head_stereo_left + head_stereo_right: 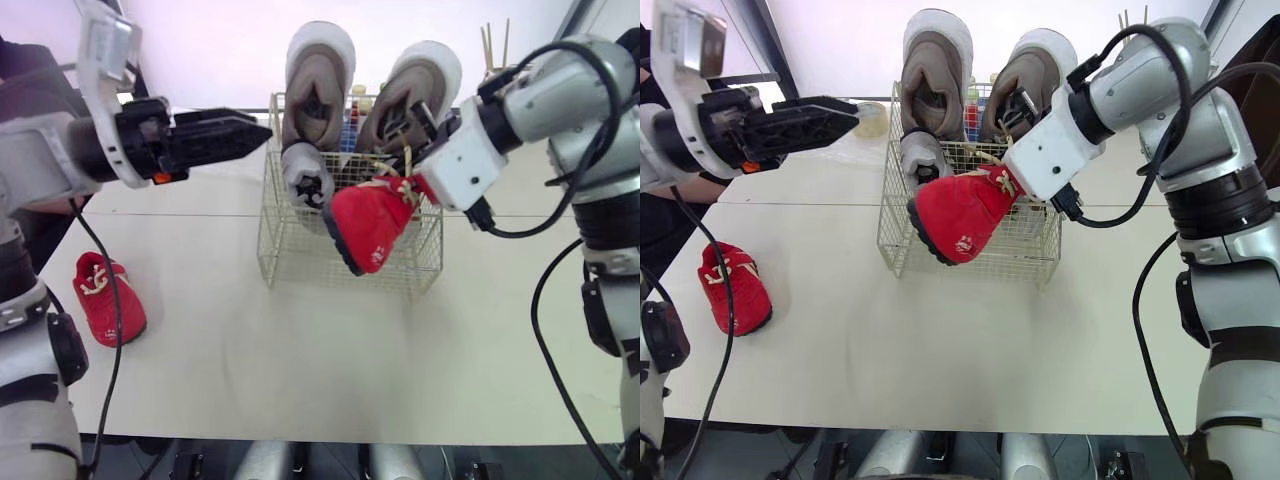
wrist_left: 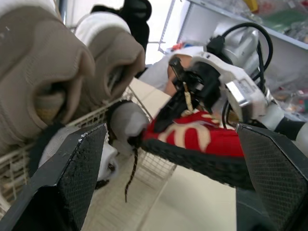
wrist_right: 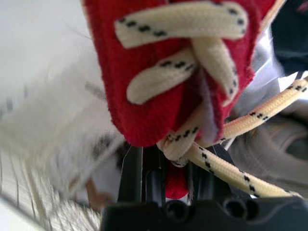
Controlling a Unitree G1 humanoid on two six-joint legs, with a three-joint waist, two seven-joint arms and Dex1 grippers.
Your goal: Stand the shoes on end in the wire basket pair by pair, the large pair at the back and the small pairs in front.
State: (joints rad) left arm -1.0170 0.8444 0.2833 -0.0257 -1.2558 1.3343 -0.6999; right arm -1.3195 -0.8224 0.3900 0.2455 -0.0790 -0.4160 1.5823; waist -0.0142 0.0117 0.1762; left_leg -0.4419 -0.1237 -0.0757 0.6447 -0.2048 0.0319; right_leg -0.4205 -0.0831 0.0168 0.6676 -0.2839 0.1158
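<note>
Two large tan shoes (image 1: 318, 75) (image 1: 415, 85) stand on end at the back of the wire basket (image 1: 272, 250). In front of the left one, a small grey shoe (image 1: 305, 175) stands inside the basket. My right gripper (image 1: 412, 183) is shut on the tongue end of a small red shoe (image 1: 368, 225). It holds that shoe toe-down in the air over the basket's front right part, its black sole facing left. A second red shoe (image 1: 108, 297) lies on the table at the left. My left gripper (image 1: 250, 133) hovers open just left of the basket's top, holding nothing.
The basket stands at the middle back of a pale table (image 1: 300, 360). Colourful items (image 1: 350, 125) show behind the basket. Wooden sticks (image 1: 495, 45) rise at the back right. A pale round object (image 1: 872, 118) lies behind my left gripper.
</note>
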